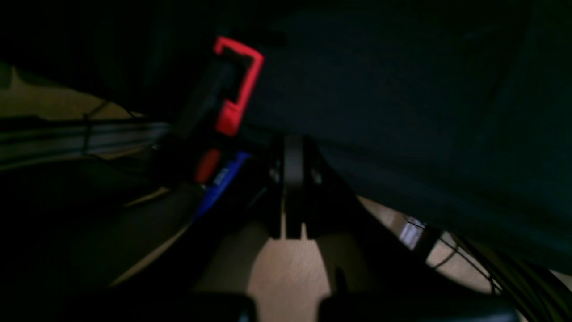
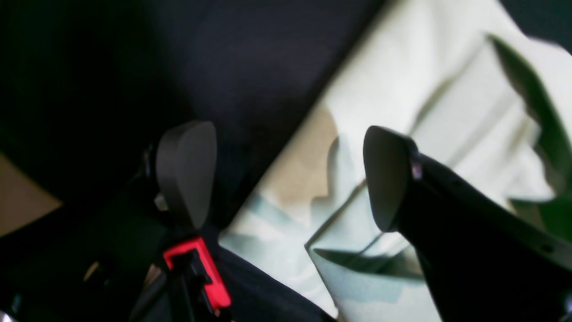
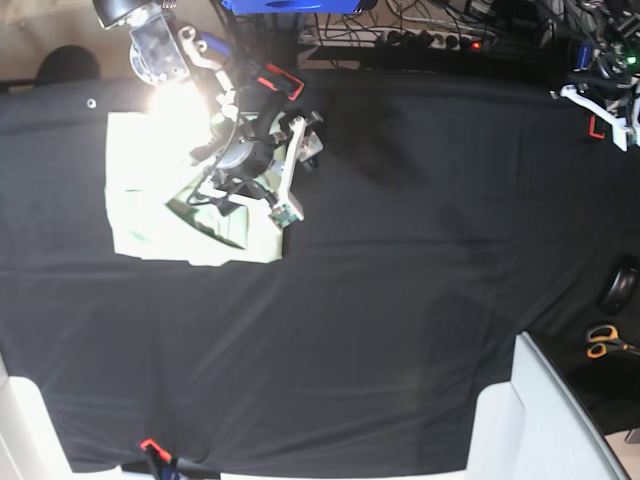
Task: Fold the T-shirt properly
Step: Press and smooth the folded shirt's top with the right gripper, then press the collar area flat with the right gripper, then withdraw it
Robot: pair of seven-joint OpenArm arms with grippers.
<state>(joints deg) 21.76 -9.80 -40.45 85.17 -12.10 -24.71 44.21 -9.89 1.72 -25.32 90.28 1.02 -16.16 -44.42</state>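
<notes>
Black cloth (image 3: 400,300) covers the whole table in the base view, and we see the T-shirt (image 3: 140,200) lying on it at the far left part, pale mint-green and folded into a compact, roughly rectangular shape. Strong light falls on its upper part, so details there are washed out. The right arm stands over the shirt's right half, but from this view we cannot tell how its jaws are. At the far right top corner of the table the left arm (image 3: 600,105) sits well apart from the shirt. Orange-handled scissors (image 3: 603,341) lie past the right edge of the cloth.

From the right wrist view we get what the base view hides: the right gripper (image 2: 286,174) has its two dark fingers spread wide, with nothing between them. One finger (image 2: 185,170) is over the black cloth, the other one (image 2: 386,179) is over the shirt, and the shirt's edge runs diagonally between them. Layered folds of the fabric show below the fingers. A red clamp (image 2: 199,273) holds the cloth at the table border.

Our left wrist view is dark and blurred. It shows no shirt, only black cloth, another red clamp (image 1: 237,85), and the left gripper (image 1: 292,188) with fingers pressed together, gripping nothing.
</notes>
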